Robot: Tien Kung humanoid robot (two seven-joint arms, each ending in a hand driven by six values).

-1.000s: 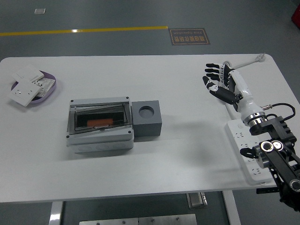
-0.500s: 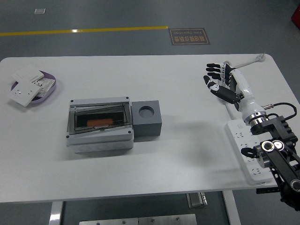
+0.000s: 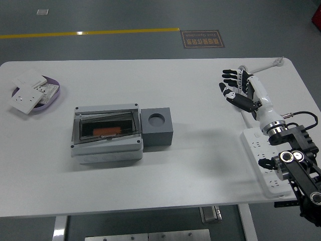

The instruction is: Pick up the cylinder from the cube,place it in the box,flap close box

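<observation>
**Right hand idle at the right edge; cylinder in the box, flap down**

- Right hand: upper right of the frame, over the table's right side. Fingers spread and relaxed, grasping nothing. Well apart from the box and cube, so it seems parked clear of the work area rather than mid-reach.
- Right arm: enters from the lower right corner and runs up along the right edge, passing over a white power strip that lies near that edge.
- Left hand: not in view.
- Cube: dark grey, centre of the frame, touching the box's right side. Its round socket on top is empty; set flush beside the box, probably to keep the transfer short.
- Box: grey, left of centre. A dark see-through flap lies over the opening; whether it is fully latched cannot be told.
- Cylinder: orange, lying on its side inside the box, visible through the flap. By this layout, picking and placing look done and closing looks done or nearly so.
- Purple dish: upper left, holding white switch plates, well apart from the task items.
- Table: white, bearing all of the above.
</observation>
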